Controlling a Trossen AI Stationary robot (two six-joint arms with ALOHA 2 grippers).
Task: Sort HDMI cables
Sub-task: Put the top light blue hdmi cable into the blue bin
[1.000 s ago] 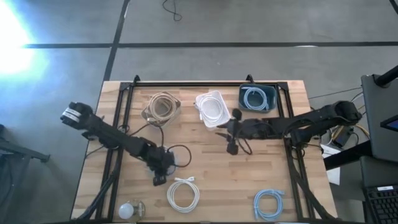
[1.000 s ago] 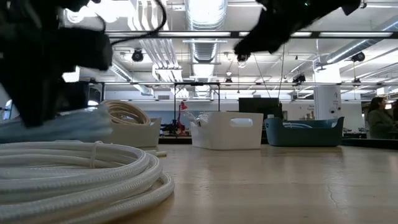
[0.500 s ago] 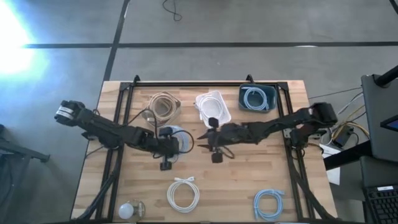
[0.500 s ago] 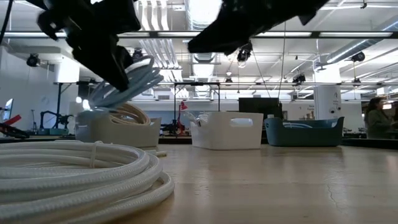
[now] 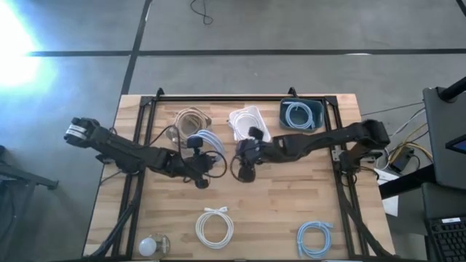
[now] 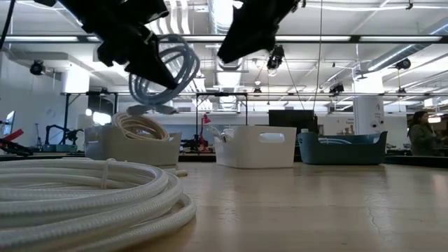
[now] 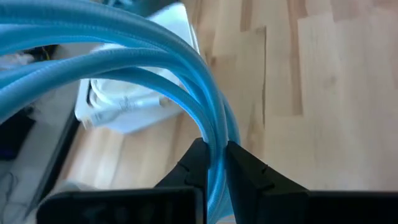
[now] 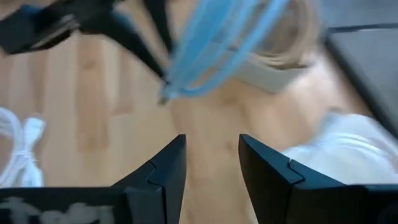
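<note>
A light blue HDMI coil (image 5: 204, 141) hangs in the air over the table's middle, and my left gripper (image 5: 199, 161) is shut on it. In the low view the coil (image 6: 165, 68) sits high and tilted. My right gripper (image 5: 245, 159) is open just right of the coil, touching nothing. In its wrist view the coil (image 8: 219, 48) is ahead of the open fingers. At the far edge a beige bin (image 5: 191, 124) holds tan coils, a white bin (image 5: 249, 125) a white coil, and a blue bin (image 5: 301, 114) a light blue coil. A white coil (image 5: 215, 227) and a blue coil (image 5: 315, 239) lie flat near the near edge. My left gripper pinches several strands of the blue coil's rim (image 7: 214, 134) between its two fingers (image 7: 194, 167), lying across the strands. The coil is lifted clear of the table. It is tilted and stands out beyond the fingertips.
A small white ball-like object (image 5: 150, 245) sits at the near left corner. A black frame rail (image 5: 240, 99) runs along the far edge behind the bins. Bare wood lies between the two arms and the coils near the near edge.
My left gripper has risen from the table's near-left part and moved toward the far edge, carrying the blue coil up clear of the table and tipping it from flat to tilted. My right gripper has moved left toward the coil.
</note>
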